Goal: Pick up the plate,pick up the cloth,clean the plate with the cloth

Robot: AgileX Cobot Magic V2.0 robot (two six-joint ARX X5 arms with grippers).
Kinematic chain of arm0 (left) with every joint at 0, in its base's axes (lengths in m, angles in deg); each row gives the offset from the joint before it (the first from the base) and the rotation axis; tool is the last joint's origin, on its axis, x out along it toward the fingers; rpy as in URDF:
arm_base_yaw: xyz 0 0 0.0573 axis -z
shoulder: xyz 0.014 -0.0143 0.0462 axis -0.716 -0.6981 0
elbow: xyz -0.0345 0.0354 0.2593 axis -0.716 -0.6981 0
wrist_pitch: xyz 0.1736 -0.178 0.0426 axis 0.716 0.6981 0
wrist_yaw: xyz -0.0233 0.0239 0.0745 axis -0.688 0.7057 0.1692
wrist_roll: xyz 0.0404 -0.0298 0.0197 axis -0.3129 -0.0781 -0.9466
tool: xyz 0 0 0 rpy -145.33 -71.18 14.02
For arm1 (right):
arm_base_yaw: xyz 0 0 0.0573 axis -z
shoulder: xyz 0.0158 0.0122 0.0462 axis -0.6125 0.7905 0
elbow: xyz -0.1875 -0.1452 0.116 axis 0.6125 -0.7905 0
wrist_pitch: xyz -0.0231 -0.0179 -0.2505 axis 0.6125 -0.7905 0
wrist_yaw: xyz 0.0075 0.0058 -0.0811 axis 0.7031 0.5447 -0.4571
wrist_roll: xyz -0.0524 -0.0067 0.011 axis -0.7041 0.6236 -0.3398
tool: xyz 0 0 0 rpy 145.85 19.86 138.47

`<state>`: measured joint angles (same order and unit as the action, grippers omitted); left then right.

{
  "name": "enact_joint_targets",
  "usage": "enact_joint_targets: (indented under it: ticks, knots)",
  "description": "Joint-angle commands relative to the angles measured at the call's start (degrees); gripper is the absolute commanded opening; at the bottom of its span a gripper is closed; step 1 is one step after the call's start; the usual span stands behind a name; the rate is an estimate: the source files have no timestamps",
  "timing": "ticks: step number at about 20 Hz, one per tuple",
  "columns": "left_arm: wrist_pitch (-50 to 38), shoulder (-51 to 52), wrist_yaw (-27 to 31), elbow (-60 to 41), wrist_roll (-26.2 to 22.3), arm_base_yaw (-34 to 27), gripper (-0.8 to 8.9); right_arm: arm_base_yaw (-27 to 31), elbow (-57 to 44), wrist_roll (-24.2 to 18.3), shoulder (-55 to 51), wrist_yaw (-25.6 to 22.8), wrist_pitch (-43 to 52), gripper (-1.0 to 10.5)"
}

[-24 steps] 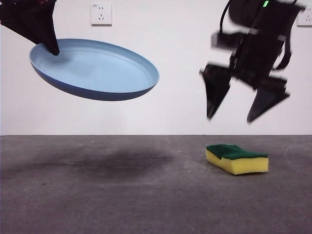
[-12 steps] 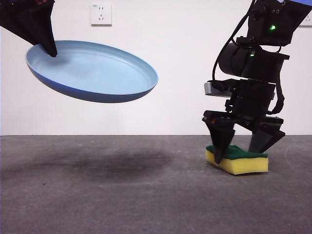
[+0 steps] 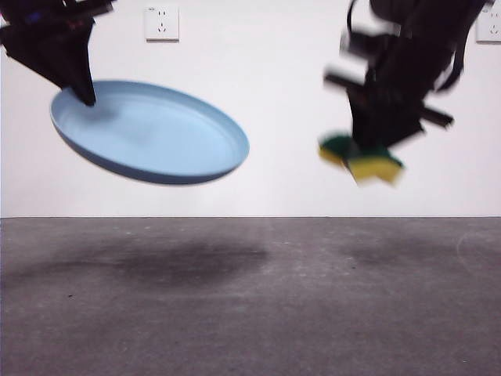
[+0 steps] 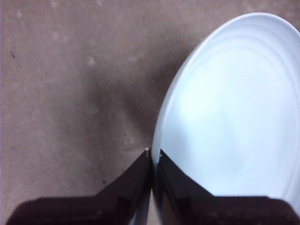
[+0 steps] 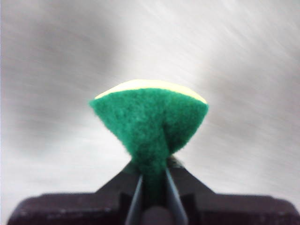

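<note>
The light-blue plate hangs tilted in the air at the upper left of the front view. My left gripper is shut on its rim; the left wrist view shows the jaws pinching the plate at its edge, gripper. My right gripper is at the upper right, blurred, well above the table, and shut on the cloth, a yellow sponge with a green top. In the right wrist view the jaws squeeze the cloth, gripper, so it is pinched and folded.
The grey table lies below both arms, with the plate's shadow at its left. A white wall with a socket stands behind.
My right gripper closed on the cloth on the table and lifted it high into the air. The plate has stayed aloft at the left, tilting slightly.
</note>
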<state>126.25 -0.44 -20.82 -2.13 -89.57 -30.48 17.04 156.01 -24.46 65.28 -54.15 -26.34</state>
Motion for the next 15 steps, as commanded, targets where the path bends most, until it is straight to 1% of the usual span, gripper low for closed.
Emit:
enact_joint_targets:
  ticks: [1,2,3,5,6,8,9,11,15]
  knots:
    - [-0.6,-2.9,-0.5,-0.5,1.4,0.9,-0.07,-1.7,0.0,4.4,-4.8,8.4,2.3,-0.2]
    - [-0.7,-3.8,-1.6,-0.5,1.7,1.4,-0.07,-2.9,0.0,4.9,-6.3,9.1,3.7,-0.2]
    - [-0.9,-4.6,-4.2,-0.5,2.5,1.9,-0.07,-4.5,0.0,6.0,-7.7,8.8,5.3,-0.2]
    - [-1.3,-5.0,-9.4,-0.5,2.6,3.3,-0.07,-7.9,0.0,7.7,-8.4,8.7,8.0,-0.2]
    - [-1.9,-5.0,-10.7,-0.5,2.8,4.4,-0.07,-9.4,0.0,8.2,-8.4,7.8,8.7,-0.2]
    - [-3.0,-5.0,-12.3,-0.5,3.8,6.2,-0.07,-13.1,0.0,8.1,-7.4,-0.5,8.9,-0.2]
    - [-3.4,-5.0,-12.5,-0.5,4.4,6.8,-0.07,-15.5,0.0,8.1,-6.4,-5.6,9.0,-0.2]
    - [-3.7,-5.0,-14.3,-0.5,4.6,8.2,-0.07,-17.9,0.0,7.7,-4.7,-10.9,10.2,-0.2]
    - [-5.8,-5.0,-18.6,-0.5,6.1,9.5,-0.07,-20.5,0.0,7.8,-1.0,-10.5,13.8,-0.2]
